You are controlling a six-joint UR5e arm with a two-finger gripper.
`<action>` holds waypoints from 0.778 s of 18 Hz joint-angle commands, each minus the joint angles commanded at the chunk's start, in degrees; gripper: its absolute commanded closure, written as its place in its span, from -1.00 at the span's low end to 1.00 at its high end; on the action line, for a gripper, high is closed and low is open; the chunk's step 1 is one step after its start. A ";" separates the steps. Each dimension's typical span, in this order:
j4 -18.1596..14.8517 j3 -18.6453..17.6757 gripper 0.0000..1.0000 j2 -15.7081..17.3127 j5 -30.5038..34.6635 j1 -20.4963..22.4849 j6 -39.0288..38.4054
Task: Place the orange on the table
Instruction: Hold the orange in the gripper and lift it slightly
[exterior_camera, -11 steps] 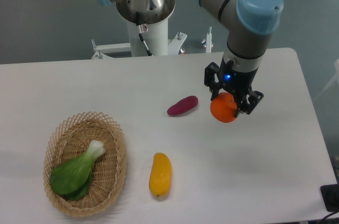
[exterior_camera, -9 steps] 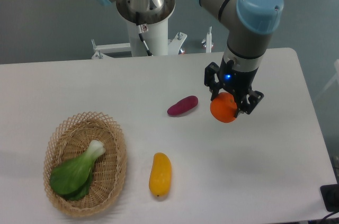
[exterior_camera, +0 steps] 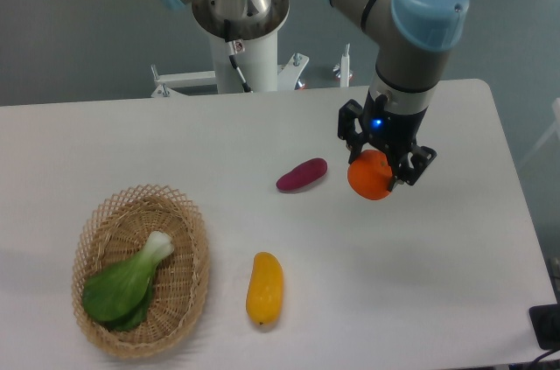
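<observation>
The tool [exterior_camera: 381, 163] pinches the orange [exterior_camera: 370, 177] above the white worktop [exterior_camera: 437, 274], at 3 o'clock from the purple sweet potato [exterior_camera: 302, 175]. A yellow fruit [exterior_camera: 264, 288] lies at 7 o'clock from the orange, the basket [exterior_camera: 140, 269] with a leafy green [exterior_camera: 122, 287] far at 8 o'clock.

Arm reaching down, wrist vertical (blue light lit), jaws clamped

place: robotics lab | evidence: UR5e arm [exterior_camera: 411, 29] on white pedestal mount [exterior_camera: 247, 46] at 12 o'clock | bare white surface [exterior_camera: 455, 282] on grey floor [exterior_camera: 79, 29] | staged items: wicker basket [exterior_camera: 188, 287] with bok choy [exterior_camera: 122, 287] at 8 o'clock, loose produce mid-surface
</observation>
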 joint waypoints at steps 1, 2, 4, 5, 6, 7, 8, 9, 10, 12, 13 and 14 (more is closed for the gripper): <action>0.00 0.00 0.04 0.00 0.00 0.00 0.00; 0.00 0.00 0.04 0.09 0.09 0.00 -0.09; 0.00 0.26 0.04 0.00 0.00 0.00 -0.09; 0.00 0.26 0.04 0.00 0.09 0.09 0.00; 0.00 0.26 0.04 0.00 0.09 0.09 0.00; 0.00 0.26 0.04 0.00 0.09 0.09 0.00; 0.00 0.26 0.04 0.00 0.17 0.17 0.00; 0.09 0.26 0.04 -0.09 0.18 0.35 -0.09; 0.09 0.18 0.04 -0.26 0.18 0.70 -0.09; 0.35 0.17 0.04 -0.96 0.26 0.53 -0.87; 1.40 0.17 0.04 -1.40 0.26 0.44 -1.66; 2.10 -0.17 0.04 -1.58 0.18 0.35 -2.54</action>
